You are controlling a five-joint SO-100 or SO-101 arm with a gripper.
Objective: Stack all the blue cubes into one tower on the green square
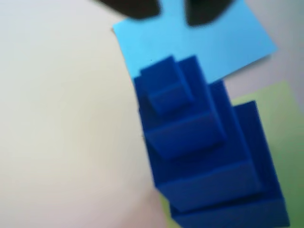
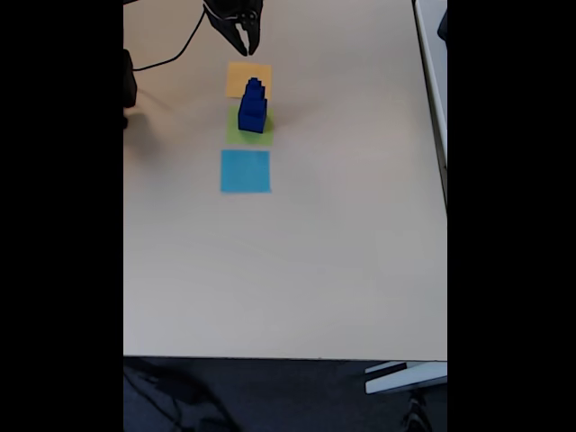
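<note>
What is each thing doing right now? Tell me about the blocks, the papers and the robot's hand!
Blue cubes: stacked in one tower, upright.
Green square: flat, under the tower.
Light-blue square: flat, bare.
Orange-yellow square: flat, bare.
Hand: open, holding nothing, away from the tower.

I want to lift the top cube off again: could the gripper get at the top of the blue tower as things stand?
Probably yes. The gripper hangs open and empty just beyond the tower of blue cubes on the green square, with nothing between them. The smallest cube on top is uncovered.
</note>
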